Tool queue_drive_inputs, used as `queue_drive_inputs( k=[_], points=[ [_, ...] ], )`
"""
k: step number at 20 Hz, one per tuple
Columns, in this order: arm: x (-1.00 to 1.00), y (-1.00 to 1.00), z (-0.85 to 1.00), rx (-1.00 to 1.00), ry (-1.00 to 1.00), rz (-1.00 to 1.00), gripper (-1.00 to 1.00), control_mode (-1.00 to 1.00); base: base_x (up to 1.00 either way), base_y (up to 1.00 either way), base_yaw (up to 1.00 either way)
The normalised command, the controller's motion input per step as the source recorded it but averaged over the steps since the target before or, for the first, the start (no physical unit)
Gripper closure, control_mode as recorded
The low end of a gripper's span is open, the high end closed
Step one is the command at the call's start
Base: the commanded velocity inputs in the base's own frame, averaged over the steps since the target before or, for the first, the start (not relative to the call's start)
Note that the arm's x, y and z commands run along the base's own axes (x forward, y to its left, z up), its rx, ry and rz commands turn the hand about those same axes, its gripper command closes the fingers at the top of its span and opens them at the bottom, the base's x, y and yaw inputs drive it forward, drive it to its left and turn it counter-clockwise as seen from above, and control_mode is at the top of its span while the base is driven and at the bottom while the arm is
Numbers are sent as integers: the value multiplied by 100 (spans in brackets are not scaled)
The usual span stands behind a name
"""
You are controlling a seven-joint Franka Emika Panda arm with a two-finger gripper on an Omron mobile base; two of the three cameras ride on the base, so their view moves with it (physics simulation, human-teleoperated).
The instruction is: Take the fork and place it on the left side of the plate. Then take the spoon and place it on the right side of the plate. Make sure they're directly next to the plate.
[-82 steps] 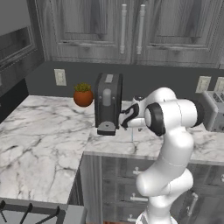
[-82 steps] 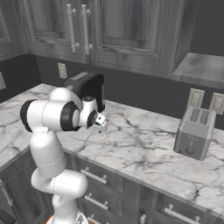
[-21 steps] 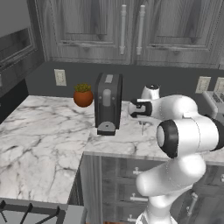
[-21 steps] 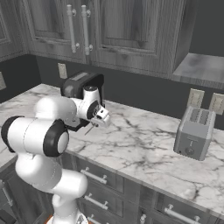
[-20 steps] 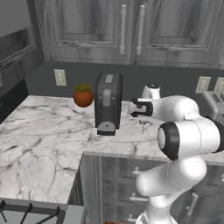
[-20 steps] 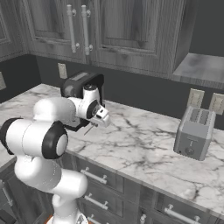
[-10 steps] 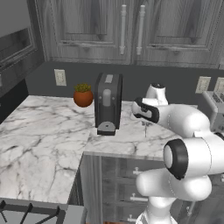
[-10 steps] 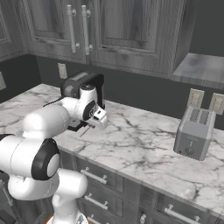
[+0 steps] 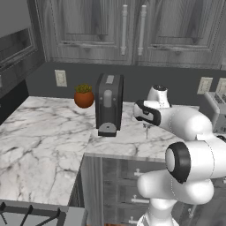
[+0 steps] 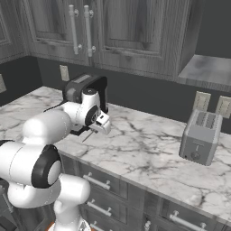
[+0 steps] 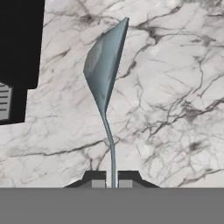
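**Utensil held aloft beside the coffee machine**

The gripper (image 11: 112,183) is clamped on the thin handle of a grey utensil (image 11: 105,74), fork or spoon unclear, its head hanging over the marble counter (image 9: 44,132) just right of the black coffee machine (image 9: 109,103).

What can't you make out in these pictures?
- The utensil in the shut gripper: fork or spoon unclear; hand view shows its head edge-on, base views too small.
- The coffee machine: cut by the hand view's left edge.
- The toaster: left base view, cut by the right edge.
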Motion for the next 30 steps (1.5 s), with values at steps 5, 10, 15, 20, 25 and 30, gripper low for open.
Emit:
queue_drive_inputs(
  k=[5, 10, 15, 20, 25, 30],
  points=[
    [0, 0, 0, 0, 0, 0, 100, 100, 0, 0, 0],
    [0, 0, 0, 0, 0, 0, 100, 100, 0, 0, 0],
    [0, 0, 0, 0, 0, 0, 100, 100, -13, 3, 0],
    [0, 0, 0, 0, 0, 0, 100, 100, -88, 0, 0],
    [0, 0, 0, 0, 0, 0, 100, 100, -97, 0, -9],
    [0, 0, 0, 0, 0, 0, 100, 100, -2, -10, -44]
  ],
)
